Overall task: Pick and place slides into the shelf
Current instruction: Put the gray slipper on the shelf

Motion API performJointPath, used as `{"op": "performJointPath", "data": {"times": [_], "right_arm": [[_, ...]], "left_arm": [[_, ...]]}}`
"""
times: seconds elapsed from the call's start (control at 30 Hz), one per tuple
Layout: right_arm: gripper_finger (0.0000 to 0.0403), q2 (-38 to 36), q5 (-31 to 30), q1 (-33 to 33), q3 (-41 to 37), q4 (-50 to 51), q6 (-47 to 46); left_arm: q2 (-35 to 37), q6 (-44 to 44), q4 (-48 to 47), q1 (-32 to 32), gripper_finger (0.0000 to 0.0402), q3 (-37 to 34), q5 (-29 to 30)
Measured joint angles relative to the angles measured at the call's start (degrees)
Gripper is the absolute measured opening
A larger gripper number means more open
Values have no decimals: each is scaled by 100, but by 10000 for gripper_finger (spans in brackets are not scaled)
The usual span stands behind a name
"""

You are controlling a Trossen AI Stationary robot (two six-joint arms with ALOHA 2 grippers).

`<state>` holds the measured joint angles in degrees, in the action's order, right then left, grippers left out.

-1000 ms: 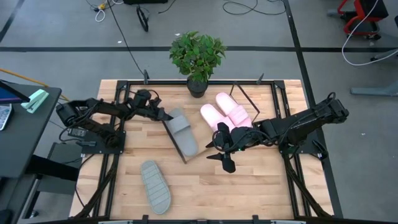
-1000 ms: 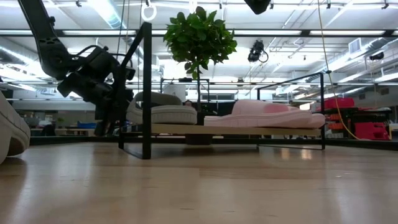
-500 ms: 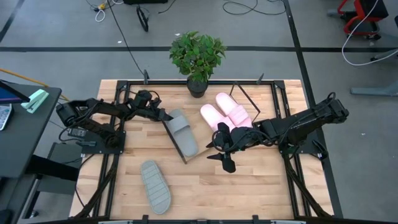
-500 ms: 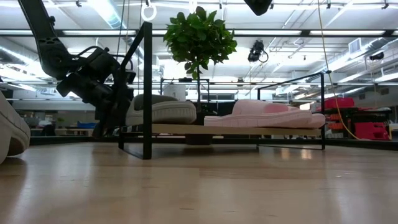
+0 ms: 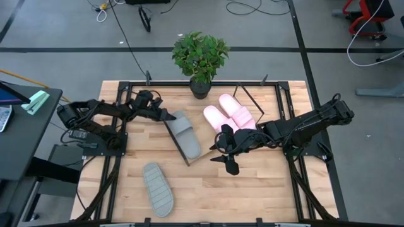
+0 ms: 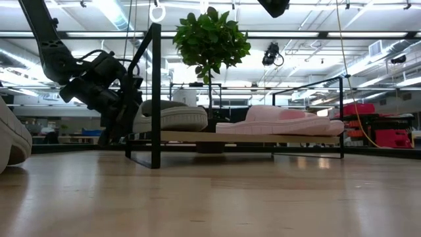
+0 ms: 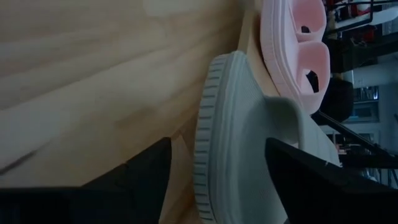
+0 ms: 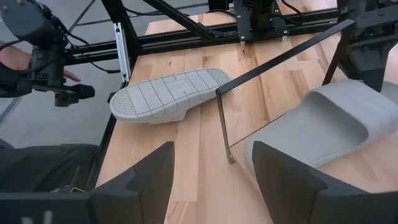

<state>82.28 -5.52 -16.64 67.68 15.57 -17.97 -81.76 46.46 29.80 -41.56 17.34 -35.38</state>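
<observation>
While the left gripper (image 5: 165, 116) sits spread at the toe of the grey slide (image 5: 184, 133) left of centre on the shelf (image 5: 189, 154), it should back straight off without dragging it. Another grey slide (image 5: 157, 188) lies sole-up at lower left; the pink pair (image 5: 228, 113) is shelved. The right gripper (image 5: 222, 150) waits open at centre.

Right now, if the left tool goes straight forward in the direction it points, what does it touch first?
Most likely the grey foam sandal lying on the slanted light-wood shelf board. The left tool is open, and the sandal's ribbed end sits between its fingers; whether they already touch is unclear.
</observation>
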Motion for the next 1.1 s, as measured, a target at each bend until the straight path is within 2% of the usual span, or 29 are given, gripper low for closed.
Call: {"op": "performJointPath", "data": {"times": [0.33,0.5,0.8,0.93,1.1], "right_arm": [[222,0,1,-1,2,17,-30],[222,0,2,-2,2,90,-136],[222,0,4,0,2,122,-143],[222,0,3,0,2,122,-143],[222,0,51,0,2,122,-143]], "left_arm": [[0,-254,-72,-580,253,0,0],[0,-372,-64,-1050,240,0,-256],[478,-730,-42,-1748,229,0,-1267],[992,-816,-46,-2024,228,0,-1807],[1925,-829,-48,-1977,226,0,-2511]]}}
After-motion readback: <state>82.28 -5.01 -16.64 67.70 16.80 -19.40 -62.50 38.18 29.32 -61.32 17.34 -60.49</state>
